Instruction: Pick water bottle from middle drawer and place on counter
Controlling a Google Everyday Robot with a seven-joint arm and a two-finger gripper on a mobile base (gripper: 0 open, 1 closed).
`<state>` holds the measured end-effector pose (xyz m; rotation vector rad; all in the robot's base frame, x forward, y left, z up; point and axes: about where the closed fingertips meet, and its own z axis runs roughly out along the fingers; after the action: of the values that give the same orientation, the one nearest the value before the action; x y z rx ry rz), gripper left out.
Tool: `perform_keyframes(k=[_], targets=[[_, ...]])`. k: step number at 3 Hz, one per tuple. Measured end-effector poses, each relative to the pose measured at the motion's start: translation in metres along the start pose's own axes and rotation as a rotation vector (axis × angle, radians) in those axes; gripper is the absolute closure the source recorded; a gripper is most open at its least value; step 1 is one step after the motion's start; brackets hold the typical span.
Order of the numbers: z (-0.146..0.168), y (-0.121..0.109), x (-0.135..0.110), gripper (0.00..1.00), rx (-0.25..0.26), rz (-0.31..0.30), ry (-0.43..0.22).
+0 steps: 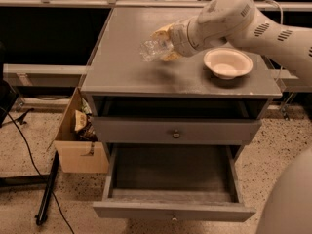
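Note:
The water bottle [150, 49], small, clear and crinkled, is held on its side just above the left-middle of the counter [124, 28]. My gripper [165, 45], with yellowish fingers [162, 32], is shut on the bottle's right end; the white arm reaches in from the upper right. The middle drawer [171, 179] is pulled out low at the front, and its dark floor shows nothing inside. Its plain front panel carries a small knob [173, 219].
A white bowl [227, 62] stands on the counter's right side, close to my arm. A closed drawer front with a brass knob [176, 134] sits above the open drawer. An open cardboard box [78, 143] and a black pole [47, 194] lie on the floor to the left.

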<state>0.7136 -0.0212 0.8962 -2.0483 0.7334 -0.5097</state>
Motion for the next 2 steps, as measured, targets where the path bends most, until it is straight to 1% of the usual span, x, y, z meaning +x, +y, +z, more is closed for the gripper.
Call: perform_keyframes(k=[2], targets=[[0.002,0.026,0.010,1.00,-0.056,0.005,0.013]])
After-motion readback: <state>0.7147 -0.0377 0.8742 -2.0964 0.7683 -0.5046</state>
